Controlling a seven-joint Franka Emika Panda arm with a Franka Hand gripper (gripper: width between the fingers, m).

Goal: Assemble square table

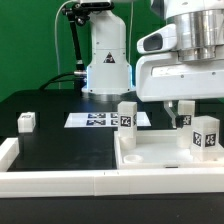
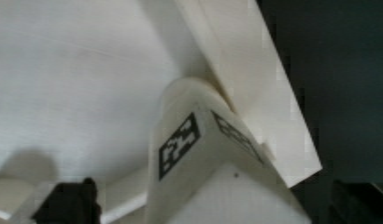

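Robotics lab bench, the place where I work.

A plain green curtain fills the upper left of the exterior view. In front of it, at top centre, stands another robot's glossy white pedestal, with a thin black cable rising beside it. Below spreads a matte black tabletop, fenced along the lower edge by a long white rail. At mid-frame the marker board lies flat, printed with black-and-white tags. The same kind of tags mark the small white posts at centre left and right, and one fills my wrist view.
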